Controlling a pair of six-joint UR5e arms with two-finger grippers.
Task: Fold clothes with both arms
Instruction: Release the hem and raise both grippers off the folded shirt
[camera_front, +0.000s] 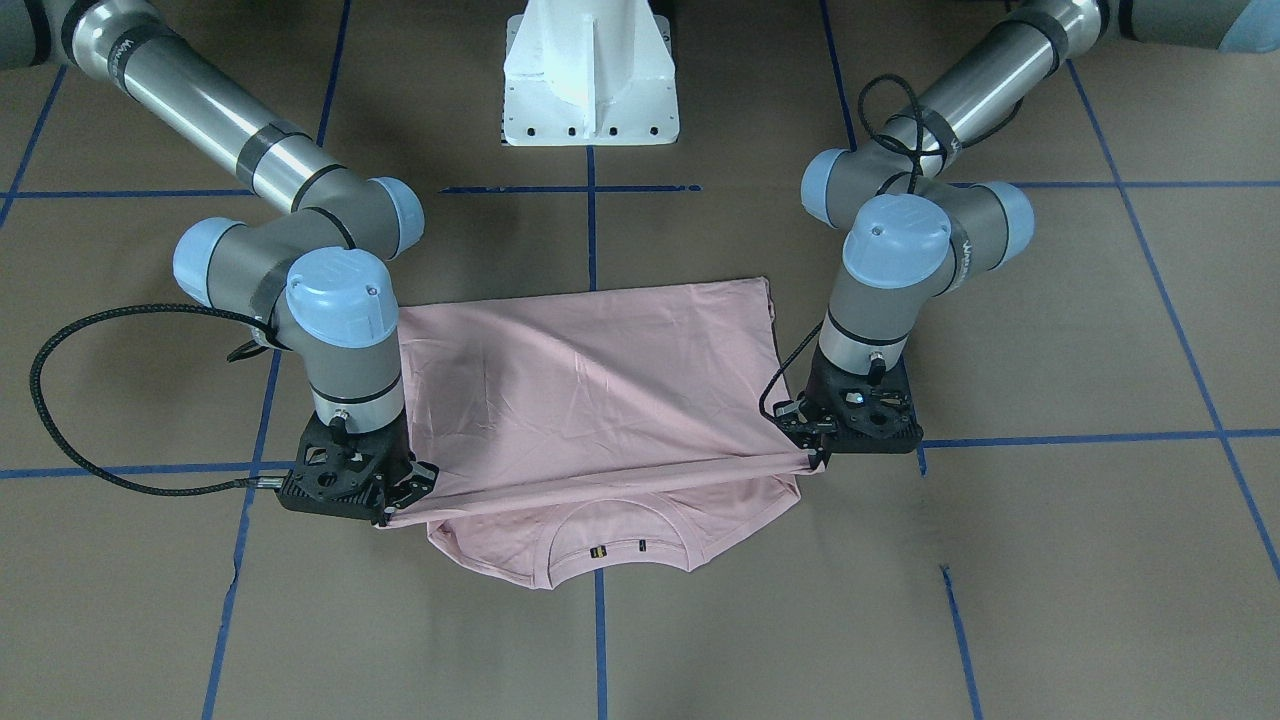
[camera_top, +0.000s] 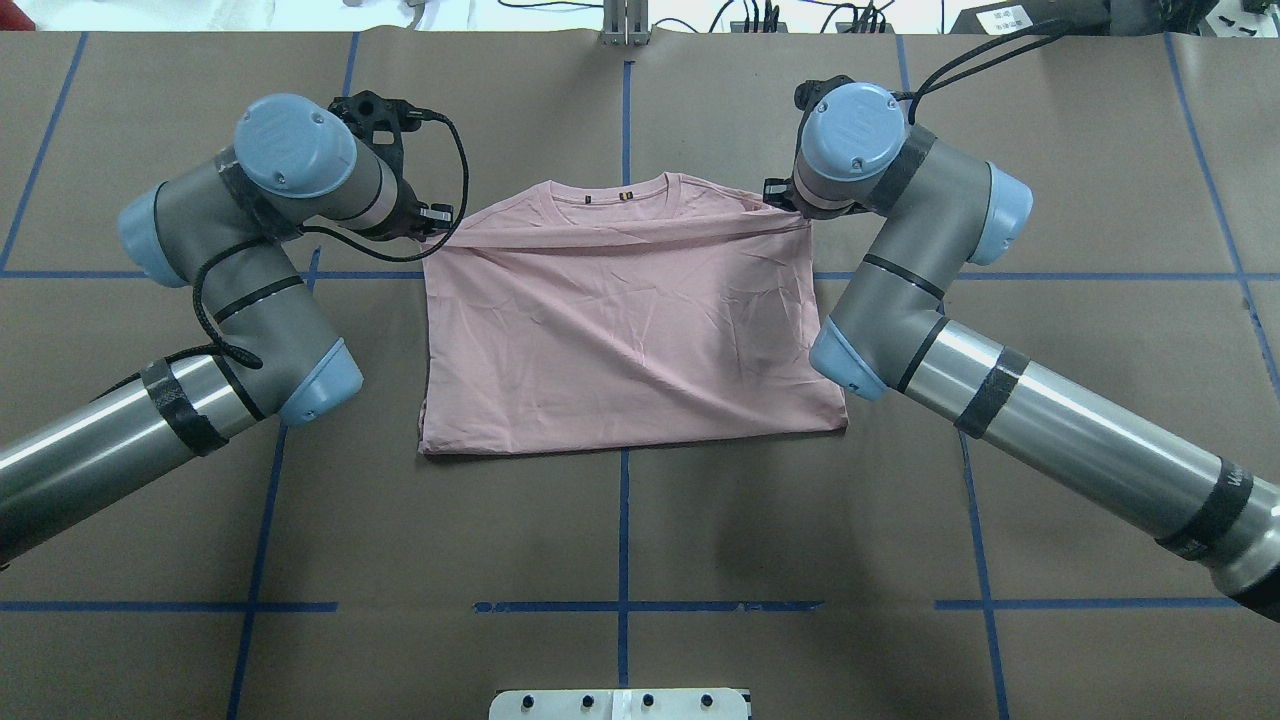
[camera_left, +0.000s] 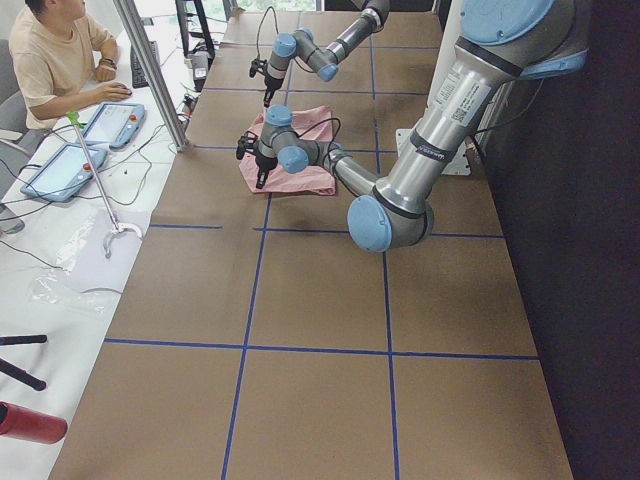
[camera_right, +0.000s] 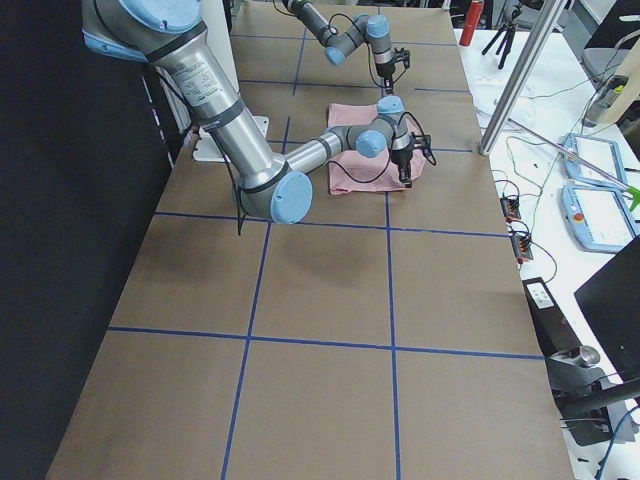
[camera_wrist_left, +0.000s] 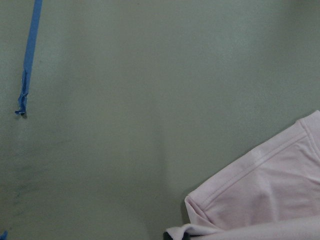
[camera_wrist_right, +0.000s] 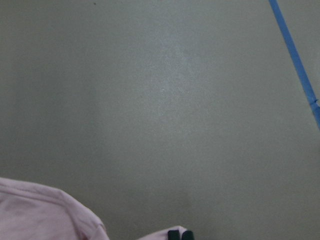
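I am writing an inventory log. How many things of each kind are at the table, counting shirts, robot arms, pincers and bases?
pink t-shirt: 1
robot arms: 2 (left arm, right arm)
pincers: 2 (left pincer, right pincer)
white base: 1
total: 6

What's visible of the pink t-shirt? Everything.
Light pink t-shirt, plain side up, creased, lying on the brown table. Its hem half is folded over toward the ribbed round collar, which shows beyond it. The left gripper and right gripper each pinch a corner of the upper layer, stretching its edge taut.
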